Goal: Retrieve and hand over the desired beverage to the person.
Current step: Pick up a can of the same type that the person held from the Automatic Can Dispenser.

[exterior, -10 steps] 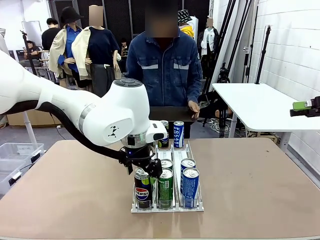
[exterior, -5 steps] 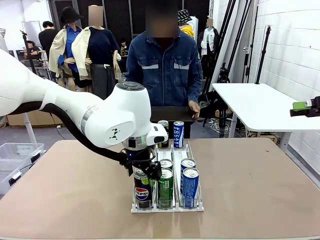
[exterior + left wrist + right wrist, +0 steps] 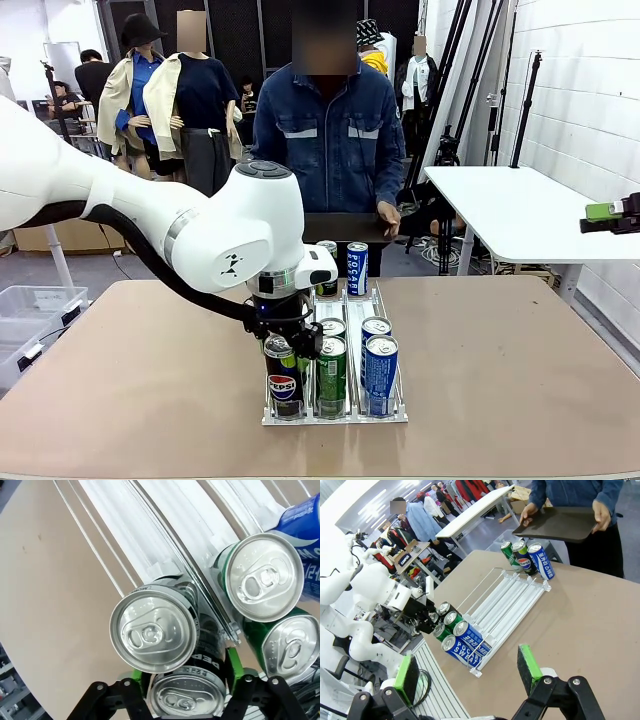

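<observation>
A clear three-lane rack (image 3: pixel 398 412) in the middle of the table holds the drink cans. My left gripper (image 3: pixel 287 342) reaches down over the front Pepsi can (image 3: pixel 282 386) in the left lane. In the left wrist view its green pads (image 3: pixel 235 672) stand on both sides of that Pepsi can (image 3: pixel 186 698), but it is not yet shut on it. A second Pepsi can (image 3: pixel 152 630) stands just behind. Green cans (image 3: pixel 331 370) and blue Pocari Sweat cans (image 3: pixel 380 372) fill the other lanes. The person (image 3: pixel 340 140) stands at the far edge holding a dark tray (image 3: pixel 340 228). My right gripper (image 3: pixel 466 655) hangs open, off to the right.
Three more cans, one a blue Pocari Sweat can (image 3: pixel 357 268), stand at the rack's far end near the tray. A white table (image 3: pixel 520 215) stands to the right beyond the brown table (image 3: pixel 520 370). A clear bin (image 3: pixel 30 310) sits on the floor to the left.
My left gripper has sunk a little over the front Pepsi can and its jaws are closing in on it. The right arm and the person have not moved.
</observation>
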### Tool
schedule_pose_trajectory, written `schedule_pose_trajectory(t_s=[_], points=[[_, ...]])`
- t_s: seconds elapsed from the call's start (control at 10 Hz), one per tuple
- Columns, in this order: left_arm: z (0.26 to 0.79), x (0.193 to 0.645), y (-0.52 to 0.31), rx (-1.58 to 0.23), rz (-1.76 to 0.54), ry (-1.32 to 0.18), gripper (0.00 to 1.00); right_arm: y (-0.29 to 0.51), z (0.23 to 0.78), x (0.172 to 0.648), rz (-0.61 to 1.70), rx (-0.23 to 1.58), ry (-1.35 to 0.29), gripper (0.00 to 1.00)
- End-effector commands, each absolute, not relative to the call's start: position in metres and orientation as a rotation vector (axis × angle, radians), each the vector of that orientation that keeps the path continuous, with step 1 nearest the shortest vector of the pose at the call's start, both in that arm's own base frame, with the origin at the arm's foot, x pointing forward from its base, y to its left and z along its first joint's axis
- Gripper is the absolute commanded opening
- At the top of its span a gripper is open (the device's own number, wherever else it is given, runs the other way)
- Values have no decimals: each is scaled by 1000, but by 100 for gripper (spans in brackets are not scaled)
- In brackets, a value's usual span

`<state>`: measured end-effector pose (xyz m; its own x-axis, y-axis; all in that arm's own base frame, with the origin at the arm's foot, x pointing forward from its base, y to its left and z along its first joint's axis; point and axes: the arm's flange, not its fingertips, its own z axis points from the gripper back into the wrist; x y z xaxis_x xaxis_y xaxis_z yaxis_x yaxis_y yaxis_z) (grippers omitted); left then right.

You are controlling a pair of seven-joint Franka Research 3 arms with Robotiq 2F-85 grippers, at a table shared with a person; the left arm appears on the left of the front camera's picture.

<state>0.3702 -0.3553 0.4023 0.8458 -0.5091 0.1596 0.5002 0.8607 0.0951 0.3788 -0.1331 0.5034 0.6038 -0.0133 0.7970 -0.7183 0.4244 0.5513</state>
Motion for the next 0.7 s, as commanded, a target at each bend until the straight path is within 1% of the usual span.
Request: schedule_pose_trajectory(t_s=[0.0, 0.2, 0.4, 0.5, 0.6], points=[[398, 374, -356, 72, -542, -164, 61, -132, 504, 379, 514, 1061, -830, 100], [398, 375, -356, 73, -547, -151, 41, -132, 504, 379, 514, 1061, -830, 100], [397, 375, -356, 74, -551, -144, 19, -132, 504, 379, 514, 1061, -830, 100], [397, 374, -356, 53, -560, -123, 19, -132, 504, 379, 514, 1061, -830, 100], [404, 369, -360, 47, -541, -180, 19, -132, 504, 379, 514, 1061, -830, 100]])
